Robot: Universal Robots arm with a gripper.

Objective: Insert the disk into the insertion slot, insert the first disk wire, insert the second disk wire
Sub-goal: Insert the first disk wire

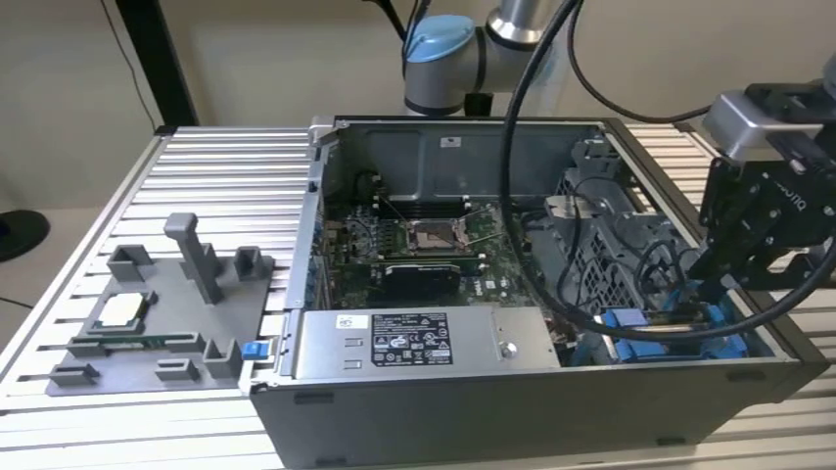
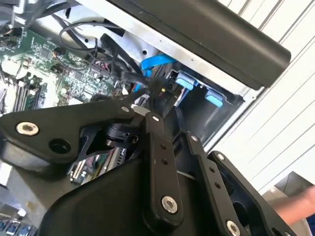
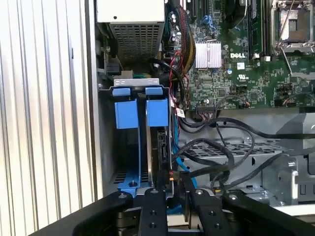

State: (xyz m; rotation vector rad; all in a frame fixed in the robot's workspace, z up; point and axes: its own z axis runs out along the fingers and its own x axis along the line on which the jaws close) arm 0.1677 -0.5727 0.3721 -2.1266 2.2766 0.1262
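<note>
Disk (image 3: 161, 147) stands edge-on in its blue carrier inside the insertion slot (image 3: 126, 114), at a corner of the open computer case (image 1: 523, 411). The tool (image 3: 172, 191) hangs at the disk's exposed end among black cables (image 3: 216, 147); whether it grips anything, I cannot tell. A white printed label marks the grey power-supply box (image 1: 405, 343).

You'll see a grey fixture tray (image 1: 163, 311) on the ribbed table (image 1: 222, 166), to the exterior view's left of the open computer case (image 1: 496, 411)
</note>
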